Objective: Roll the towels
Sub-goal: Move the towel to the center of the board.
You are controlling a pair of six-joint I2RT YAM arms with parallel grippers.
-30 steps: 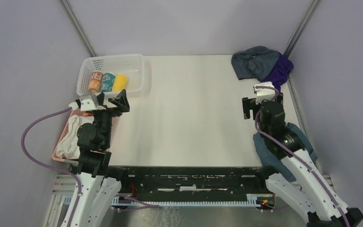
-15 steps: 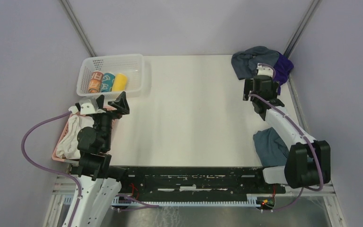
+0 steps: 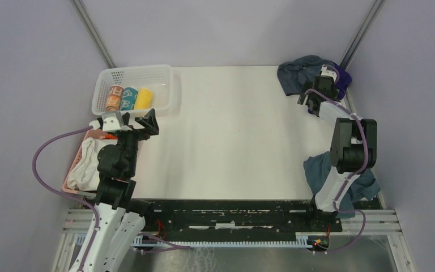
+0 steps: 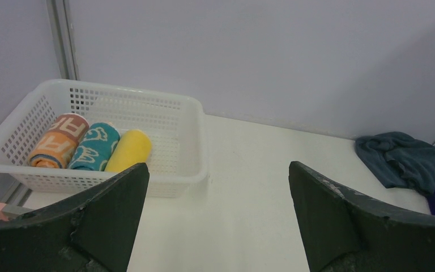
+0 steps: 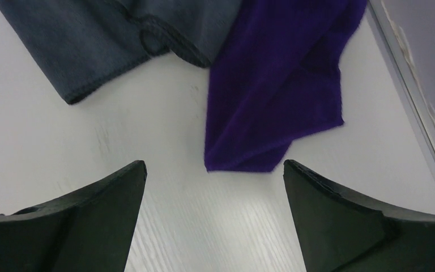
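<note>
My left gripper [image 4: 218,165] hovers wide open and empty, just short of the white basket [image 4: 188,148]. My right gripper [image 5: 213,164], at the far right corner of the table [image 3: 232,130], gapes wide, holding nothing, over the near edge of the purple towel [image 5: 277,85]. The grey towel [image 5: 119,39] lies unrolled, touching it.

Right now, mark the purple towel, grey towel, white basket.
deep purple cloth towel [image 5: 283,85], right wrist view, cloth middle.
slate-grey cloth towel [image 5: 90,39], right wrist view, flat part.
white plastic basket [image 4: 188,141], left wrist view, right wall.

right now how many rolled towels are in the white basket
3, side by side in the white basket: orange roll left, teal roll middle, yellow roll right. None looks hidden.
</note>
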